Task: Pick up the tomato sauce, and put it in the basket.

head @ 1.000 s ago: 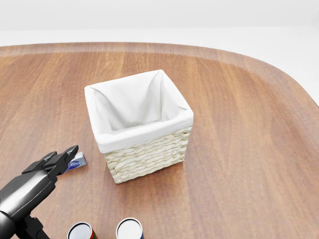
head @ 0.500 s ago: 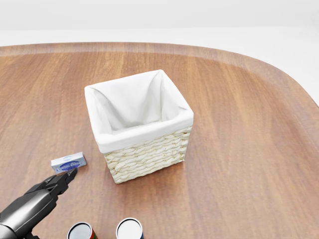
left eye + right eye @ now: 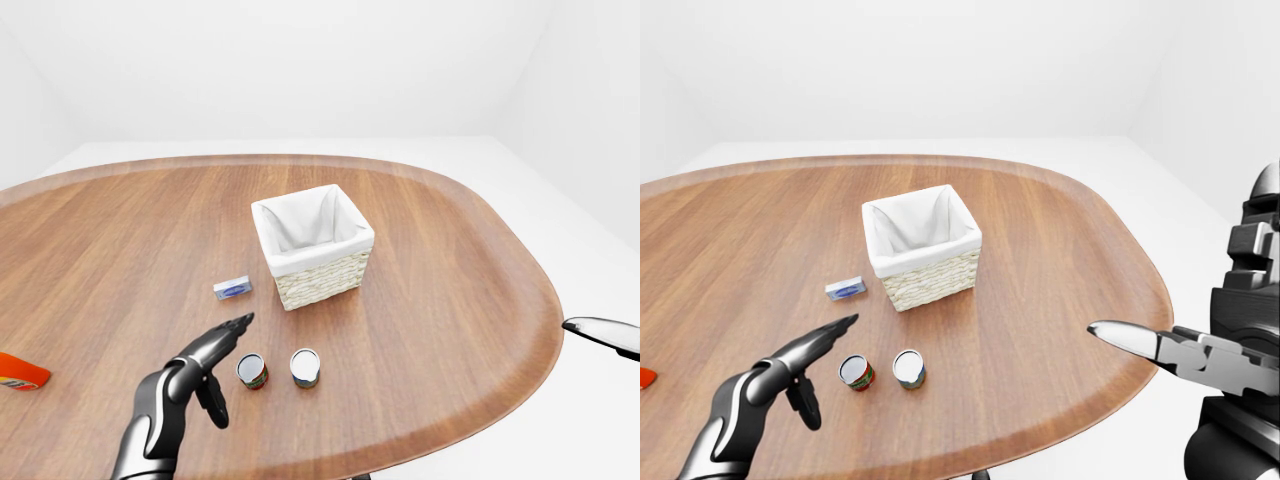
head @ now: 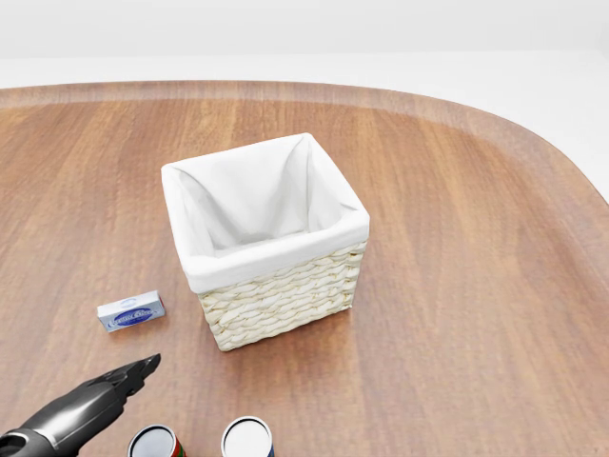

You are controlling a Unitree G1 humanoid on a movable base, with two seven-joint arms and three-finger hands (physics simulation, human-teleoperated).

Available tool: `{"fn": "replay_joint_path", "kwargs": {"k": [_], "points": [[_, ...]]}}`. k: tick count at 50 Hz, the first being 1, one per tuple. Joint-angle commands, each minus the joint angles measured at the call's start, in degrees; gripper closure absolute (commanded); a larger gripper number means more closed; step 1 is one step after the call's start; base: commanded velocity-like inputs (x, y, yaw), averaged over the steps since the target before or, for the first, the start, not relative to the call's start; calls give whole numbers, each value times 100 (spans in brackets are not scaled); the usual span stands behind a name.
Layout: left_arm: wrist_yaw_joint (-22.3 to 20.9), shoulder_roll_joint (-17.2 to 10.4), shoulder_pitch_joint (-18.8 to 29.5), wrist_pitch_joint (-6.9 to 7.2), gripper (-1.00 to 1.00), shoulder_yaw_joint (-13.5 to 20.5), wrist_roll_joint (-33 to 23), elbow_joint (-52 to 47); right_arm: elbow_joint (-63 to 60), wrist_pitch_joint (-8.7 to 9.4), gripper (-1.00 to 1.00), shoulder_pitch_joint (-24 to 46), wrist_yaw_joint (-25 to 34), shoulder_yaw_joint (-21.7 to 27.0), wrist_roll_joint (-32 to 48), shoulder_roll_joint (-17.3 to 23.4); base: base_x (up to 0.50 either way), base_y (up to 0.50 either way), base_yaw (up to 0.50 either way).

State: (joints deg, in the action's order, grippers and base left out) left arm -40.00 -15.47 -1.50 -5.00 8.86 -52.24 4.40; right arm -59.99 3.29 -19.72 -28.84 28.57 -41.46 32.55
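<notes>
The tomato sauce can (image 3: 252,371), with a red and green label, stands upright on the wooden table (image 3: 450,300), below the basket in the left-eye view. It also shows at the bottom edge of the head view (image 4: 152,443). The wicker basket (image 3: 325,280) with a white cloth lining stands mid-table and is empty. My left hand (image 3: 225,365) is open, fingers stretched out, just left of the can and not touching it. My right hand (image 3: 1130,340) is open and empty beyond the table's right edge.
A second can (image 3: 305,367) with a blue label stands right of the tomato sauce. A small blue-and-white box (image 3: 232,288) lies left of the basket. An orange object (image 3: 20,372) lies at the far left edge.
In the head view my left hand has drawn down and away from the small box, which it partly covered before, toward the cans. Nothing else moved.
</notes>
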Motion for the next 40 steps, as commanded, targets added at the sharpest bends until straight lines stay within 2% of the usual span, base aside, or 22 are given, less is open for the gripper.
{"fn": "replay_joint_path", "kwargs": {"k": [1,3,20,40], "points": [[0,-24,170,0,-100,-105,-65,449,0,3,-100,-5,-1,10,-9,-1,0,0,0],[0,-34,204,0,-100,-141,-82,564,0,58,-100,39,19,-7,25,-42,0,0,0],[0,-19,459,0,-100,-329,-110,700,0,-11,-100,-21,30,2,14,-34,0,0,0],[0,69,554,0,-100,-474,-145,660,0,19,-100,-13,81,33,18,-100,0,0,0]]}}
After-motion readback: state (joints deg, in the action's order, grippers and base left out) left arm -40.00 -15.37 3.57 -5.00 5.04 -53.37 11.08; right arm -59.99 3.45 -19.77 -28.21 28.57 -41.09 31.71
